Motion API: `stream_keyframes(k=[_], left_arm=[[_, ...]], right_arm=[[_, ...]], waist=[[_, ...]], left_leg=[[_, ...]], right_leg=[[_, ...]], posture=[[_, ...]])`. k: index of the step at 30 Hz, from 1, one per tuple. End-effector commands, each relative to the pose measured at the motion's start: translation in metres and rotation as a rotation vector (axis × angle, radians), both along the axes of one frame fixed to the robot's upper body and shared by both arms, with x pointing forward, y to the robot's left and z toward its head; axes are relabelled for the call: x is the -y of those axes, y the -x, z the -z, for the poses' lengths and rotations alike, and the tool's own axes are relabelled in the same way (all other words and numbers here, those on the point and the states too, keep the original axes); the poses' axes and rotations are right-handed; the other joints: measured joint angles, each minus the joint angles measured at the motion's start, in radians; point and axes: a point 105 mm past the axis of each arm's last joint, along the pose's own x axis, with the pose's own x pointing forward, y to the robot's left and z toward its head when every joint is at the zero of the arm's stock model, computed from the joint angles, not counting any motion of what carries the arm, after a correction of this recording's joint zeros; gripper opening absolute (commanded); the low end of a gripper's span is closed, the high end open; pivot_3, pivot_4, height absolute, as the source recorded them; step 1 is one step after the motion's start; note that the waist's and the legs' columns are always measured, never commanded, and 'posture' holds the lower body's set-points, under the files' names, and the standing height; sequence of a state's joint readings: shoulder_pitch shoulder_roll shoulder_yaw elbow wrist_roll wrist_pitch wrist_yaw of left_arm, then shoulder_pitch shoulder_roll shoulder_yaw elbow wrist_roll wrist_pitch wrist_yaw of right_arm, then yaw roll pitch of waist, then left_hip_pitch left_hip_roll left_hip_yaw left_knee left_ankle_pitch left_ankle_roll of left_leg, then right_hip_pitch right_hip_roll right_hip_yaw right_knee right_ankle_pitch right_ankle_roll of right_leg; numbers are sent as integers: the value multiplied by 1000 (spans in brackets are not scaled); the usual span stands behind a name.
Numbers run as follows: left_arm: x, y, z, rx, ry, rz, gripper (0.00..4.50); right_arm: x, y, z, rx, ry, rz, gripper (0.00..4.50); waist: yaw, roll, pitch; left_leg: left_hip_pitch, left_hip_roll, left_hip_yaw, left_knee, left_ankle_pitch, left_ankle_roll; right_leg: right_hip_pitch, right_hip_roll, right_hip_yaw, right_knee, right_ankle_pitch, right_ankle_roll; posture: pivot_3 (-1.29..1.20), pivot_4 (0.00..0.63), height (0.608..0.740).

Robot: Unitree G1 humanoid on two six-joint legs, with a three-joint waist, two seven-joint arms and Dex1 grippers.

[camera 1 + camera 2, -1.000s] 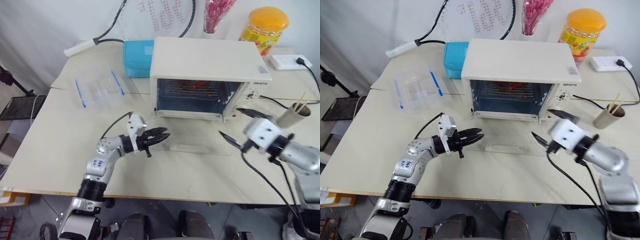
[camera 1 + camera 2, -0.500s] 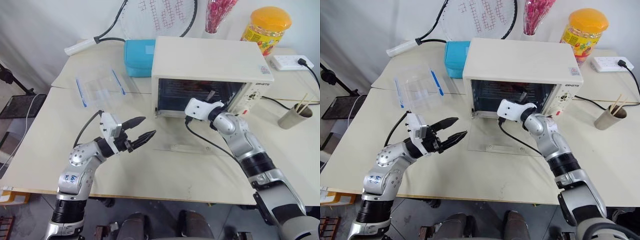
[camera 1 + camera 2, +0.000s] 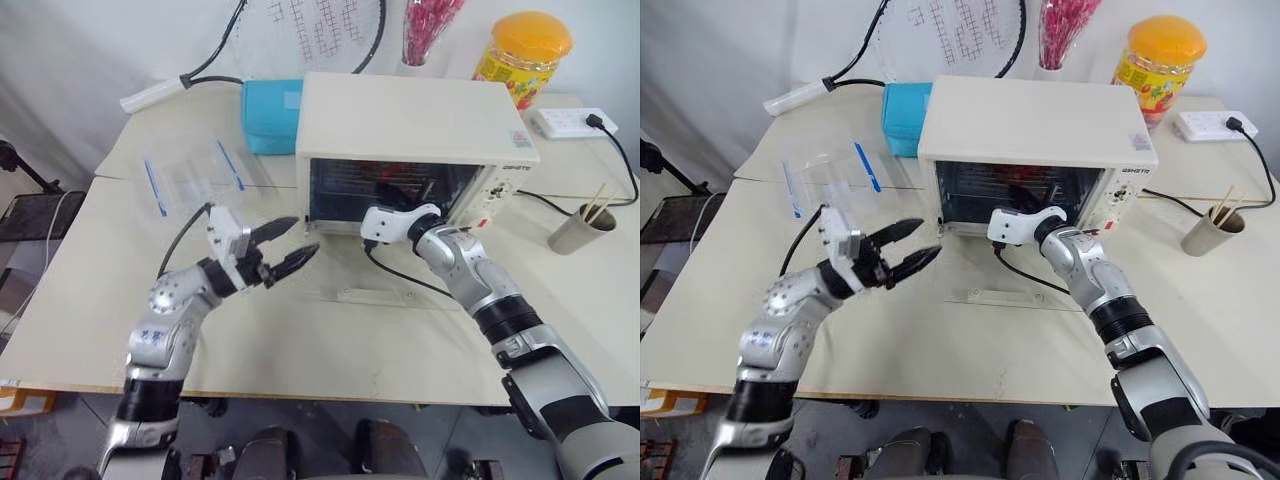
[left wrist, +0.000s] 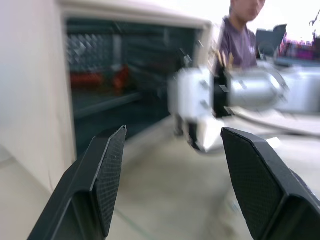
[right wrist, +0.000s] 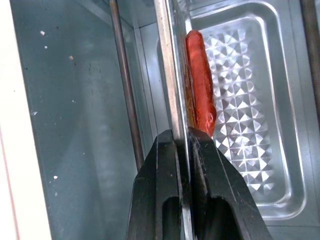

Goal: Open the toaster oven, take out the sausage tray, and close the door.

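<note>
On the pale table (image 3: 90, 300) stands the toaster oven (image 3: 410, 130), a cream-white box with its knobs on the right panel and its glass door (image 3: 385, 285) folded down flat in front of the open mouth. Reaching into that mouth is the right gripper (image 5: 182, 145), whose two black fingers are pinched tight together on the thin front rim of the sausage tray (image 5: 260, 125), a shallow silver pan that sits inside the oven. One red sausage (image 5: 199, 80) lies along the tray just beyond the fingertips, close against the rim being held. Off to the left of the oven front, the left gripper (image 3: 281, 250) hangs above the table with its fingers spread well apart and nothing between them, pointing toward the open oven and the other arm. Behind it on the table lie a clear plastic container (image 3: 195, 175) with blue edges and a blue box (image 3: 270, 115) touching the oven's left side. Farther right are a yellow jar (image 3: 520, 55), a white power strip (image 3: 580, 122) and a paper cup (image 3: 585, 228) holding sticks.
</note>
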State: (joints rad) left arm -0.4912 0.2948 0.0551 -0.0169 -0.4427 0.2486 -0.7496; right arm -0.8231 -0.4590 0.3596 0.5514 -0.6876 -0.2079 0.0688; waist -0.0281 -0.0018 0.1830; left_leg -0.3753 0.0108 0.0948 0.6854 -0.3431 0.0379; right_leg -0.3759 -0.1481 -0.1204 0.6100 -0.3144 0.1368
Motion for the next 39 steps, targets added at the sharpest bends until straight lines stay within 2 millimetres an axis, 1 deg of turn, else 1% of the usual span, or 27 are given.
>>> stream_keyframes(k=[1,5,8,10,12,13,15,20,22,24,26,29,33,37,39], left_arm=[[7,-15,-10,54,-1,11,3249],[14,-38,-21,81,20,11,3249],[15,-45,-25,98,16,18,3249],[16,-47,-28,106,16,29,3249],[16,-46,-27,104,10,44,3249],[15,-45,-26,98,10,54,3249],[13,-45,-24,84,15,59,3249],[3,-46,-20,3,29,38,3249],[0,-46,-16,-71,37,36,3249],[-1,-38,-15,-122,44,80,3249],[-4,-31,-14,-173,51,94,3249],[-10,-21,-10,-273,60,107,3249],[-18,-8,-9,-404,105,125,3249],[-17,3,-18,-539,197,192,3249],[-14,10,-10,-652,165,218,3249]], right_arm=[[-13,7,-39,126,-91,-56,6],[-16,12,-44,145,-82,-83,6],[-19,17,-48,156,-75,-115,6],[-20,26,-47,141,-65,-146,6],[-19,37,-45,131,-57,-169,6],[-18,43,-43,121,-51,-175,6],[-16,54,-40,109,-44,-184,6],[-9,90,-25,45,-24,-193,6],[-8,102,-24,31,-17,-197,6],[-5,117,-21,21,0,-209,6],[-3,131,-13,-3,20,-222,6],[2,143,-1,-45,51,-219,6],[7,148,4,-56,73,-205,6],[7,148,4,-58,91,-217,6],[5,148,3,-55,104,-237,6]], waist=[[0,0,0],[-2,0,0],[-2,0,0],[-2,0,0],[-2,0,0],[-3,0,0],[-1,0,0],[3,0,0],[2,0,0],[4,-1,0],[5,-1,0],[7,-1,0],[8,-1,0],[20,-1,0],[27,-1,0]], left_leg=[[0,0,0,0,0,0],[-1,1,0,-2,0,-1],[-3,0,-1,-3,0,-1],[-6,0,0,-3,0,-1],[-14,0,-1,-1,0,0],[-15,0,-1,-1,0,0],[-15,0,-1,-2,0,0],[-15,1,-1,-1,1,0],[-15,0,-1,0,1,0],[-15,0,0,2,1,1],[-15,0,0,3,1,1],[-14,0,-1,3,1,0],[-14,0,-1,6,1,0],[-14,1,-1,10,1,0],[-14,0,-1,10,1,0]], right_leg=[[0,0,0,-1,0,0],[-2,1,-2,-1,0,0],[-3,1,-4,-1,0,0],[-7,1,-5,-1,0,0],[-17,0,-6,4,0,0],[-18,0,-6,5,0,0],[-19,0,-9,6,0,0],[-18,-1,-11,7,0,0],[-18,-1,-10,7,0,0],[-18,-1,-8,7,0,0],[-17,-1,-8,7,0,0],[-17,-1,-7,9,0,0],[-15,-1,-5,9,0,0],[-14,-1,-3,10,0,0],[-14,-1,-1,10,0,0]], posture=[[0,150,740],[0,150,740],[0,150,740],[0,150,740],[0,150,740],[0,150,740],[0,150,740],[0,150,740],[0,150,740],[0,150,740],[0,150,740],[0,150,740],[0,150,740],[0,150,740],[0,150,740]])
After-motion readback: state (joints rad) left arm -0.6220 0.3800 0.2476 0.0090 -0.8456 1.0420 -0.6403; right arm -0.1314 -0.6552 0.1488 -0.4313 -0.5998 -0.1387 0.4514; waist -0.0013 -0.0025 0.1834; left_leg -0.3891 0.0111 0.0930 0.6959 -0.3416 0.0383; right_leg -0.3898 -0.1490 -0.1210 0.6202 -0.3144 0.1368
